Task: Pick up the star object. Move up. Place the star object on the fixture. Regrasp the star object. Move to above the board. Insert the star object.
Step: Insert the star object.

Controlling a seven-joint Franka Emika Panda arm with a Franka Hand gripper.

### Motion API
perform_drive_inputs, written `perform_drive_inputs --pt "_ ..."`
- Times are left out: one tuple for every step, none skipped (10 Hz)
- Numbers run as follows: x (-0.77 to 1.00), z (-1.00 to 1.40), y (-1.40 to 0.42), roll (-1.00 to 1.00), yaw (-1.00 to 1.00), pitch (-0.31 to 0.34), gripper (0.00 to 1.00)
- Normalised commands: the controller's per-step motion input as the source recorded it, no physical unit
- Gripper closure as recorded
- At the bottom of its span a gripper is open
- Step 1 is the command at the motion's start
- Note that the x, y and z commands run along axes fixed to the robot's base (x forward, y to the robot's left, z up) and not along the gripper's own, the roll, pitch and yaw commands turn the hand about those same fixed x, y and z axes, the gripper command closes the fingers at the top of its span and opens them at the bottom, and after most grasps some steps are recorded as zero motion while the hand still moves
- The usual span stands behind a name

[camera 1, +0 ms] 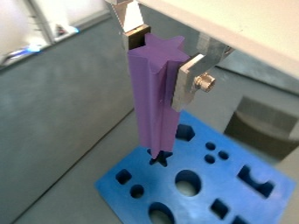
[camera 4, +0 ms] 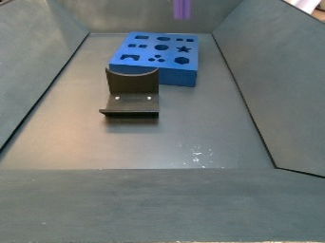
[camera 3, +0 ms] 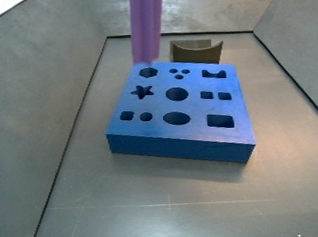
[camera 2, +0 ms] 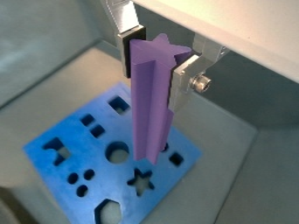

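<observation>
The pincer (camera 1: 158,61) is hanging above the board (camera 1: 246,197), its 2 silver fingers (camera 1: 187,80) pinching the top end of the star object (camera 1: 156,101). In both wrist views the purple peg is pointing straight down, ridged sides showing, with its star-shaped upper face sitting between the plates (camera 2: 155,48). Its lower end is hovering well above the blue slab, looking close to the star-shaped hole (camera 2: 142,181); the tip is not touching the board's surface.

In a side view the star object (camera 3: 146,26) is coming down from the upper edge and ending near the far rim of the board (camera 3: 176,140), with the star cut-out (camera 3: 142,91) sitting nearer the camera. The fixture (camera 3: 195,51) is standing behind the board there. In a side view only the peg's lower tip (camera 4: 183,9) is showing, above the board (camera 4: 159,66), while the fixture (camera 4: 131,90) is resting on the floor just beside the slab's near edge.
</observation>
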Motion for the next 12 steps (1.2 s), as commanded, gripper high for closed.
perform_drive_inputs --pt "-0.22 -1.0 0.17 -0.06 -0.93 0.0 1.0" --pt "-0.07 -0.73 0.03 0.0 -0.95 -0.083 1.0" --pt "0.08 -0.46 0.17 -0.27 -0.58 -0.15 1.0" --pt "0.11 -0.33 0.4 -0.38 -0.28 -0.096 1.0" --pt "0.09 -0.39 0.33 -0.34 -0.38 -0.04 1.0" --pt "0.15 -0.36 0.17 -0.28 -0.57 -0.024 1.0" --pt "0.04 -0.29 0.26 -0.29 -0.48 -0.021 1.0" --pt "0.0 -0.27 0.28 -0.29 -0.45 -0.024 1.0" --pt "0.0 -0.23 0.27 -0.2 -0.52 0.0 1.0" --pt "-0.02 -0.25 0.33 -0.14 -0.51 0.0 1.0" --pt "-0.09 -0.31 0.3 -0.16 -0.5 0.0 1.0" --pt "-0.17 -0.36 0.21 -0.21 -0.52 -0.026 1.0"
